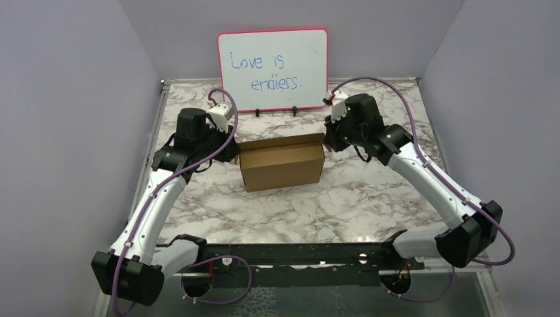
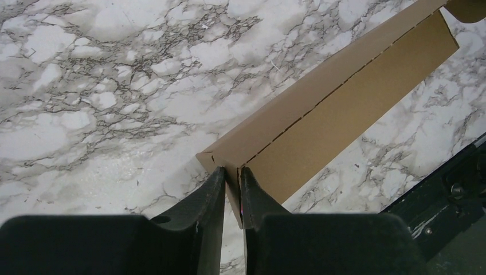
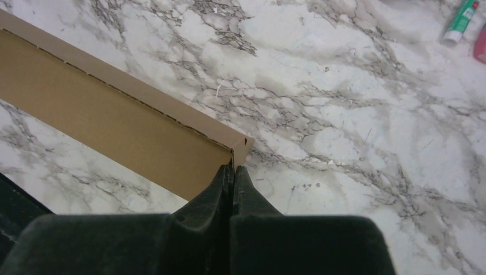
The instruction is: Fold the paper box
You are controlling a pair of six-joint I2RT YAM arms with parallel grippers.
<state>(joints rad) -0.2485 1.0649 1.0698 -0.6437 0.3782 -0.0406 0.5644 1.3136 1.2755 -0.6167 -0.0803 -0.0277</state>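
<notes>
Marble table [image 1: 370, 198] — paper box [image 1: 280, 165] endwise between grippers [image 2: 232, 171] [image 3: 232, 169]

Marble table [image 1: 297, 211], lavender walls [image 1: 66, 99]

We see 2 slim robot arms, the left arm [image 1: 153, 205] and the right arm [image 1: 429, 175], each built of white link shells and bulky black joint housings. A purple cable [image 1: 373, 79] loops along each, and a small white wrist block [image 1: 221, 117] carries red marks. The left gripper [image 2: 231, 172] and right gripper [image 3: 232, 168] have matte black, tapered fingers [image 2: 211, 197].
</notes>
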